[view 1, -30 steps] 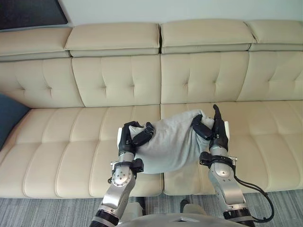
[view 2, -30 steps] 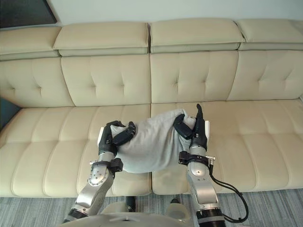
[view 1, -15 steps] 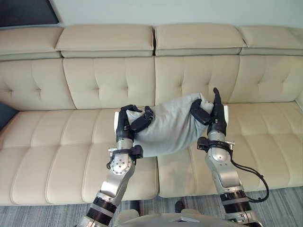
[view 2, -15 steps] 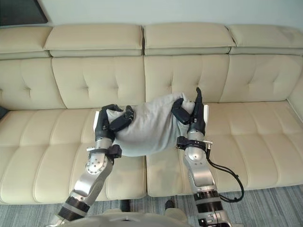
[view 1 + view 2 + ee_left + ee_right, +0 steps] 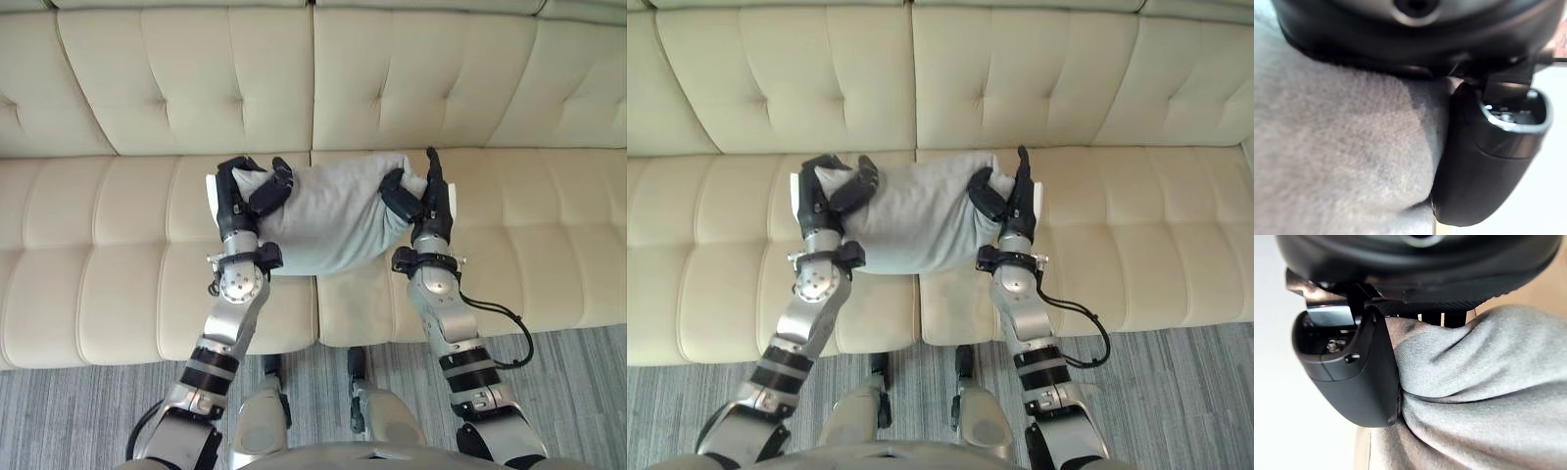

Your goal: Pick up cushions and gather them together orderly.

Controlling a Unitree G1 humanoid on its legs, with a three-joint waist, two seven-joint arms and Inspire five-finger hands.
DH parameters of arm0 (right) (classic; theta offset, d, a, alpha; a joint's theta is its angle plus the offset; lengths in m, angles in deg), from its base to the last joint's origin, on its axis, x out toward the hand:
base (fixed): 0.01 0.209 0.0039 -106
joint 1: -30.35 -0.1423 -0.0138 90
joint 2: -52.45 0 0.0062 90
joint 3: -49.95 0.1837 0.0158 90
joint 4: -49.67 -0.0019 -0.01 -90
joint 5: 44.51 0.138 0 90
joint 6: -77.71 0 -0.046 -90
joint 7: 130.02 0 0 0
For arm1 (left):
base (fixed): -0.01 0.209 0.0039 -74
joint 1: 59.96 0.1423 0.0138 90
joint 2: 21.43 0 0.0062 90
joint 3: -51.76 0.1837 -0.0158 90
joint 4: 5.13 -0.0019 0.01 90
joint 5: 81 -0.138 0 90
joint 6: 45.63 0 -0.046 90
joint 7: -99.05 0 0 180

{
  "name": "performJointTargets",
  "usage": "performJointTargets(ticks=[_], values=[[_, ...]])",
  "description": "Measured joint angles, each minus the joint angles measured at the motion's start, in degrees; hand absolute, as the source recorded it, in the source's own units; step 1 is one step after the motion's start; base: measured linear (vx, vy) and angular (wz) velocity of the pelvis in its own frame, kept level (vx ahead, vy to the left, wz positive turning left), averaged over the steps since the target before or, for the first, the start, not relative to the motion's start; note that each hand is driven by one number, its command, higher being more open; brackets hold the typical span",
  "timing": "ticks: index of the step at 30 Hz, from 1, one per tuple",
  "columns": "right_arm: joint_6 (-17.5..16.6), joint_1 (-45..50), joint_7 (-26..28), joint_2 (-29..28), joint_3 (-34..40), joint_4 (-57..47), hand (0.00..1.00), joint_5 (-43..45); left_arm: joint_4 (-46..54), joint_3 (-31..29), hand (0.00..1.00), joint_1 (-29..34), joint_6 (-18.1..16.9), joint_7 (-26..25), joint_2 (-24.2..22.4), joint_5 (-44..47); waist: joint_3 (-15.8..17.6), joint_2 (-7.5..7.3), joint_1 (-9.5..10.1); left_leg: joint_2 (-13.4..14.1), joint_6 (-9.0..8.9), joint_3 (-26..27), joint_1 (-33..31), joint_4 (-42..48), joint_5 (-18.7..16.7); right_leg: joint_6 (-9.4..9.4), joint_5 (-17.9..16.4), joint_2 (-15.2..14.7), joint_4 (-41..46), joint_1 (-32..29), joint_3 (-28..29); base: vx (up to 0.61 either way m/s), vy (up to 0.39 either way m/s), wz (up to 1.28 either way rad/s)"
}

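While the grey cushion (image 5: 328,220) is held over the sofa (image 5: 108,294) seat near its middle seam, the left eye view shows it clamped at both ends. The left hand (image 5: 243,201) curls fingers and thumb over one corner, and the right hand (image 5: 419,201) pinches the other with one finger standing straight, clear of the cloth. That idle finger suggests a weaker grip on that side, so a quick swing could pull the corner free and drop the cushion onto the seat's front edge or the floor (image 5: 568,392). The right eye view gives the same hold, with the cushion sagging between the hands; whether its underside clears the seat I cannot tell. In the left wrist view the left thumb (image 5: 1484,161) presses deep into grey fabric. In the right wrist view the right thumb (image 5: 1352,377) bites only a fold, which soft filling may let slip.
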Motion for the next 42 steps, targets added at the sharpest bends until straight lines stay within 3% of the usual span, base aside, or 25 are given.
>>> performJointTargets(ticks=[6, 7, 8, 9, 14, 18, 28, 31, 36, 41, 42], values=[[-1.12, -9.29, -1.7, -0.14, -0.39, 0.89, 0.0, 0.62, -2.72, -3.39, 0.0, -9.29, 0.0, -2.37, 1.65, 0.0, 5.95, -0.47, 0.64, 0.02, 0.28, 0.05, -3.74, 0.62, 1.2, 0.07, 1.38, -0.03, 0.43, -3.78, 0.19, -0.07, 0.012, -0.01], [-1.57, -10.53, -1.87, -0.11, -0.39, 1.61, 0.0, 0.79, -3.31, -3.85, 1.0, -10.4, -0.02, -2.61, 1.76, 0.0, 5.98, -0.52, 0.66, 0.0, 0.38, 0.05, -4.59, 0.82, 1.28, 0.08, 1.5, -0.06, 0.5, -4.58, 0.19, -0.04, 0.028, 0.0], [-1.91, -11.92, -2.14, 0.0, -0.39, 2.34, 0.0, 1.14, -4.07, -3.92, 1.0, -11.77, -0.07, -2.92, 2.06, 0.0, 6.1, -0.57, 0.75, -0.02, 0.45, 0.03, -5.42, 0.96, 1.4, 0.14, 1.67, -0.09, 0.48, -5.29, 0.19, -0.03, 0.03, 0.0], [-1.98, -13.86, -2.41, 0.15, -0.35, 3.33, 1.0, 1.57, -5.12, -3.99, 1.0, -13.52, -0.15, -2.98, 2.64, 0.0, 7.01, -0.58, 0.79, -0.03, 0.55, 0.03, -5.62, 1.14, 1.54, 0.13, 1.9, -0.1, 0.48, -5.42, 0.19, -0.04, 0.026, 0.0], [-1.97, -27.95, -4.35, 2.83, 1.93, 10.08, 1.0, 2.97, -12.44, -4.7, 1.0, -27.11, -0.34, -4.3, 6.16, 0.06, 11.71, -0.63, 0.78, -0.02, 0.75, -0.6, -8.54, 2.11, 2.83, 0.31, 3.17, -0.11, 0.48, -7.63, -0.2, -0.07, 0.036, 0.05], [-1.96, -38.1, -6.39, 4.98, 4.14, 15.95, 1.0, 5.27, -19.05, -6.49, 1.0, -36.01, -0.32, -5.18, 9.27, 0.77, 12.98, -0.52, 0.61, 0.04, 0.71, -1.1, -10.78, 1.79, 4.04, 0.37, 3.75, -0.01, 0.71, -9.88, -0.91, -0.04, 0.025, 0.04], [-2.55, -52.34, -7.35, 10.82, 6.02, 23.46, 1.0, 13.04, -24.74, -6.68, 1.0, -46.31, -0.42, -3.96, 15.4, 5.42, 15.04, 0.17, 0.69, -0.08, 0.63, -1.53, -11.84, 1.03, 4.99, 0.39, 4.02, -0.05, 0.92, -11.25, -1.36, 0.01, 0.028, 0.02], [-3.26, -53.88, -6.71, 13.31, 7.99, 24.22, 1.0, 14.6, -24.55, -10.27, 1.0, -47.82, -1.48, -2.77, 15.69, 9.2, 15.45, 0.86, 0.83, -0.13, 0.67, -1.75, -12.0, 1.03, 5.04, 0.39, 4.02, -0.07, 1.04, -11.35, -1.6, 0.05, 0.039, 0.03], [-4.97, -50.16, -6.31, 15.92, 15.23, 23.12, 1.0, 16.51, -20.73, -18.38, 1.0, -44.55, -4.37, -1.83, 17.2, 15.36, 15.73, 1.36, 0.95, -0.1, 0.74, -1.89, -10.77, 0.96, 5.1, 0.39, 4.01, -0.06, 0.97, -10.06, -1.73, 0.06, 0.039, 0.0], [-7.32, -29.04, -4.07, 16.78, 20.55, 8.97, 1.0, 16.14, -9.28, -25.4, 1.0, -25.41, -7.41, 1.61, 16.19, 15.88, 15.25, 1.99, 0.99, -0.14, 0.74, -2.28, -6.59, -0.67, 5.1, 0.26, 3.85, -0.02, 0.31, -6.42, -1.95, 0.1, 0.041, 0.0], [-7.4, -22.64, -2.48, 16.55, 22.18, 6.07, 1.0, 15.66, -6.82, -26.93, 1.0, -19.75, -7.4, 3.17, 13.48, 15.79, 15.03, 2.36, 0.97, -0.16, 0.74, -2.6, -6.24, -1.02, 5.1, 0.26, 3.84, -0.01, 0.15, -6.01, -2.38, 0.06, 0.032, 0.05]])
